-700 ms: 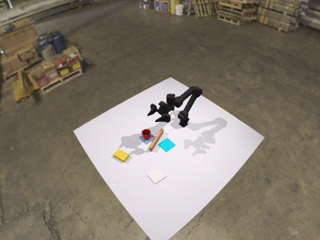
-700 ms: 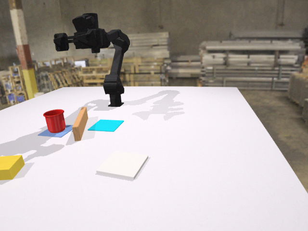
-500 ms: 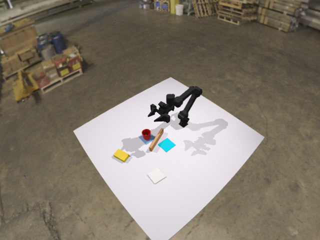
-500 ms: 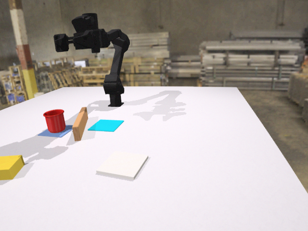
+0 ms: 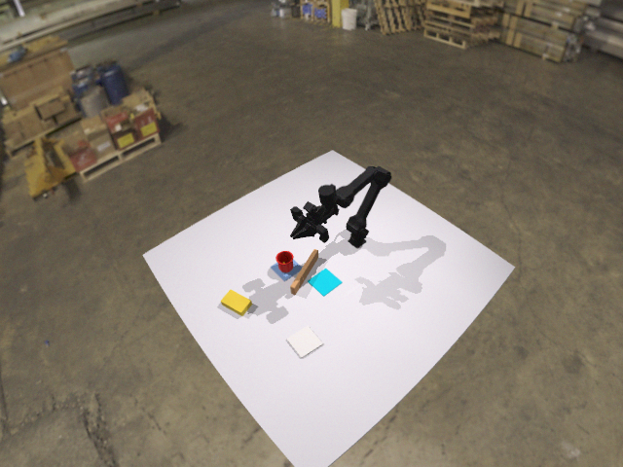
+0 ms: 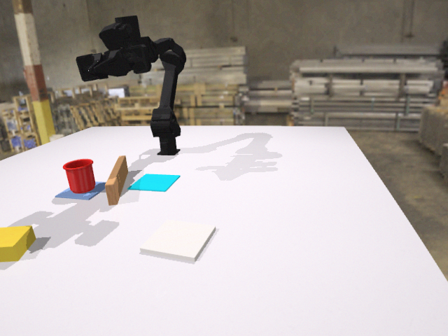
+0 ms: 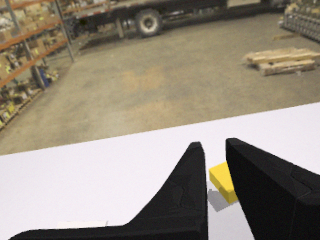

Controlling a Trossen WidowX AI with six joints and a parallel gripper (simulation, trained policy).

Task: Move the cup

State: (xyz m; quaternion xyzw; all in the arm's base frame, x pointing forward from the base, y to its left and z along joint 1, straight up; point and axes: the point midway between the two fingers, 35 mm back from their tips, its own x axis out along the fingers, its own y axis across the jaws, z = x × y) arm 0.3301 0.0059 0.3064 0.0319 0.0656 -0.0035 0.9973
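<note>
The red cup [image 5: 285, 266] [image 6: 81, 178] stands upright on the blue pad [image 5: 275, 269] [image 6: 63, 195]. A small orange speck shows inside it in the top view; the marbles cannot be made out clearly. The cyan pad [image 5: 325, 282] [image 6: 155, 183] lies bare on the other side of the wooden bar. My gripper [image 5: 293, 236] [image 6: 87, 68] [image 7: 213, 149] is shut, with only a narrow gap and nothing between the fingertips. It hangs high above the table, well clear of the cup. The cup is out of sight in the wrist view.
The upright wooden bar [image 5: 305, 272] [image 6: 117, 180] stands between the two pads. A yellow block [image 5: 236, 302] [image 6: 14, 240] [image 7: 221, 179] lies beyond the blue pad, away from the arm's base. A flat white tile [image 5: 304, 341] [image 6: 178, 239] lies farther out from the cyan pad.
</note>
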